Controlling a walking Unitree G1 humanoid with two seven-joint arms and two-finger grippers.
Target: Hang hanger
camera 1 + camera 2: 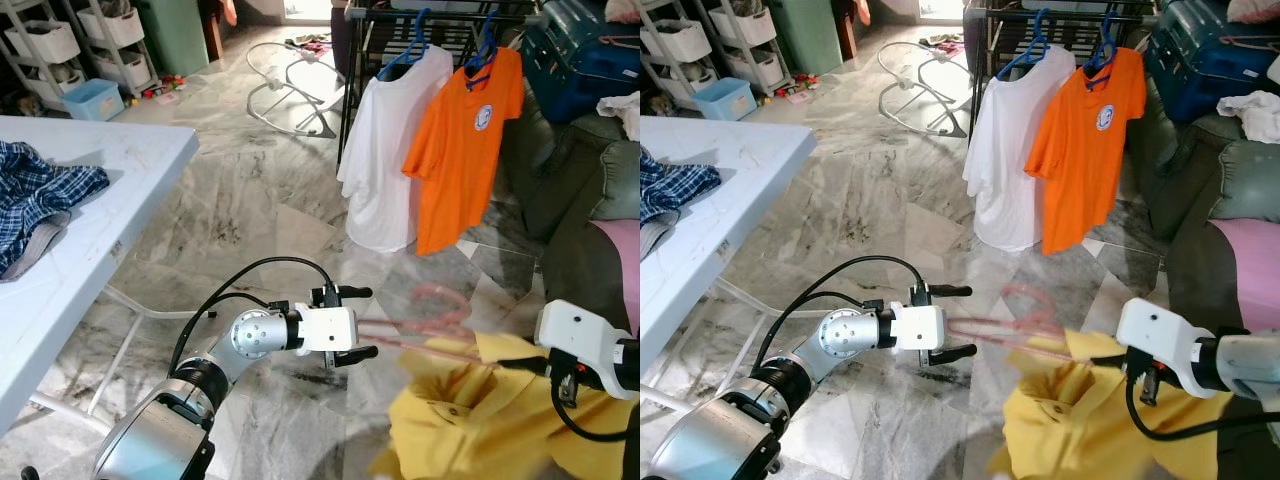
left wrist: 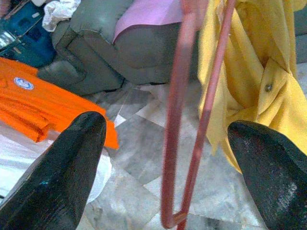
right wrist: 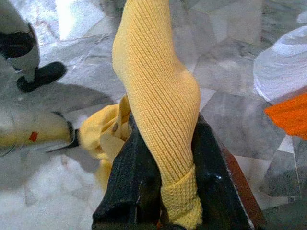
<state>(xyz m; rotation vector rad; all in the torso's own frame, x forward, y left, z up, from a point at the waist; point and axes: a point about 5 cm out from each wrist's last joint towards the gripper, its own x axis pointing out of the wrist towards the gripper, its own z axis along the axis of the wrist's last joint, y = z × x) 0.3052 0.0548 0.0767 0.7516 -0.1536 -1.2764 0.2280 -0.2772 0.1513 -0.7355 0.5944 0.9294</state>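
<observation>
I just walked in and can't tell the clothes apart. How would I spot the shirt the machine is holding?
Start at the dark clothes rack at the back, where a white shirt and an orange shirt hang on blue hangers. Come down to the marble floor near the camera, between the two arms. There the yellow shirt bunches in the right gripper, on a pink hanger, not hung.

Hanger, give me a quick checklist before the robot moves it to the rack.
1. Right gripper shut on yellow shirt: ok.
2. Left gripper closed on the hanger: not ok, its fingers stand wide open, hanger loose between them.
3. Hanger sharp enough to locate: not ok in the eye views, blurred pink.
4. Hanger seated inside the shirt: cannot tell.
5. Rack ahead with room: cannot tell; white shirt and orange shirt already hang there.
</observation>
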